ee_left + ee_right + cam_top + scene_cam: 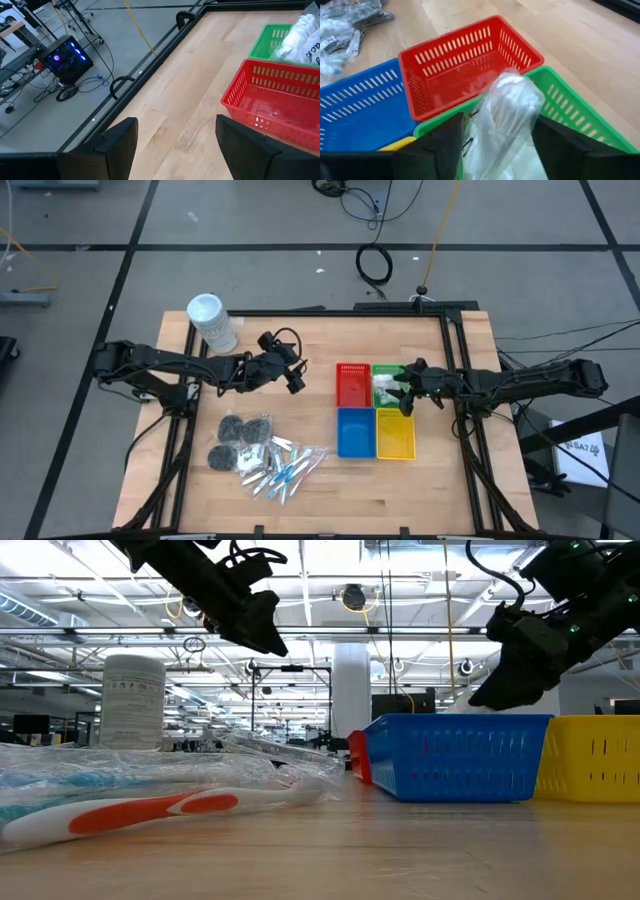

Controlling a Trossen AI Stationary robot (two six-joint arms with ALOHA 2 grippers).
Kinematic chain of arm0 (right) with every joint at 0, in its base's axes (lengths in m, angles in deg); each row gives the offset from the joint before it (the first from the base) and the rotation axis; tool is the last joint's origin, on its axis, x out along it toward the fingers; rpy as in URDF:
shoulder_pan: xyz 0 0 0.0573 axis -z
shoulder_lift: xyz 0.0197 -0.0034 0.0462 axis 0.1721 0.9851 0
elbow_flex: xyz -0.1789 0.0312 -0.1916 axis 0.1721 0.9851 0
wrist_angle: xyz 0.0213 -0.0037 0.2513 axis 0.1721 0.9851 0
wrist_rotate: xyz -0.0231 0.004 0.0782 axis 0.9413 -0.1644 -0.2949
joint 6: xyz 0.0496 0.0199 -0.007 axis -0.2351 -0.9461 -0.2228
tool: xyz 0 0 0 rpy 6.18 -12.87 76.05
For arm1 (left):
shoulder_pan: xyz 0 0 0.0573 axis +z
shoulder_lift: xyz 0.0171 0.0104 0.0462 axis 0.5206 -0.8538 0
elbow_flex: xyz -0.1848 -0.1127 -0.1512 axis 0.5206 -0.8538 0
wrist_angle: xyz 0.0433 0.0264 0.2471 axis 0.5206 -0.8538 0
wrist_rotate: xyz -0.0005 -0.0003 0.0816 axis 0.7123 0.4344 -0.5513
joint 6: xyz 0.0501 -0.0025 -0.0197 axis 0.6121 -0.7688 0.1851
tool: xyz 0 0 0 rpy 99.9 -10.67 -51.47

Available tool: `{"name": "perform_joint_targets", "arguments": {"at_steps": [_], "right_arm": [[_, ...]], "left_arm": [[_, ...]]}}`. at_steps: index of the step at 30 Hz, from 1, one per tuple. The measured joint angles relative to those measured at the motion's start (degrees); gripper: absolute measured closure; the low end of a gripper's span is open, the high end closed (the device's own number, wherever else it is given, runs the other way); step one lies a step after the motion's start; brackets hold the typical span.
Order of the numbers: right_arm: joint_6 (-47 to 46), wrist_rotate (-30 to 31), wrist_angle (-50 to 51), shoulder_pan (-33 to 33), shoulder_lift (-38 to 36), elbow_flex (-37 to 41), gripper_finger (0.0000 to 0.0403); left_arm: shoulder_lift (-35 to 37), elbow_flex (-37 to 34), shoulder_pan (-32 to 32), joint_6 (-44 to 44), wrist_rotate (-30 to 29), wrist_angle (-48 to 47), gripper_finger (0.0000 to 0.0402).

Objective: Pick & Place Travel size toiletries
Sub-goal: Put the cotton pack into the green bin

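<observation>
Right gripper (495,150) sits over the green tray (385,372), right of frame centre, fingers opening around a clear-wrapped white packet (502,117) hanging long axis down into it. We judge release is under way. Left gripper (296,383) hovers empty and open left of the red tray (352,384). Remaining toiletries (262,454) lie lower left, nearer the left arm.

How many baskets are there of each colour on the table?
Red basket: 1
Green basket: 1
Blue basket: 1
Yellow basket: 1
Total: 4
</observation>
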Motion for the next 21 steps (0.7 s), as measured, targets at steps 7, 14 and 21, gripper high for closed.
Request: {"name": "perform_joint_targets", "arguments": {"at_steps": [7,14,21], "right_arm": [[3.22,3.39,-2.91,-0.01,-2.7,0.0,0.0145],[10.99,2.55,-10.73,-0.24,-2.84,0.02,0.0176],[11.69,0.12,-8.3,-0.46,2.84,0.02,0.0276]], "left_arm": [[0.0,0.0,0.0,0.0,0.0,-0.14,0.0145],[0.0,0.0,0.0,-0.22,0.0,-0.12,0.0146],[0.0,0.0,0.0,-0.21,0.32,-0.35,0.0147]]}}
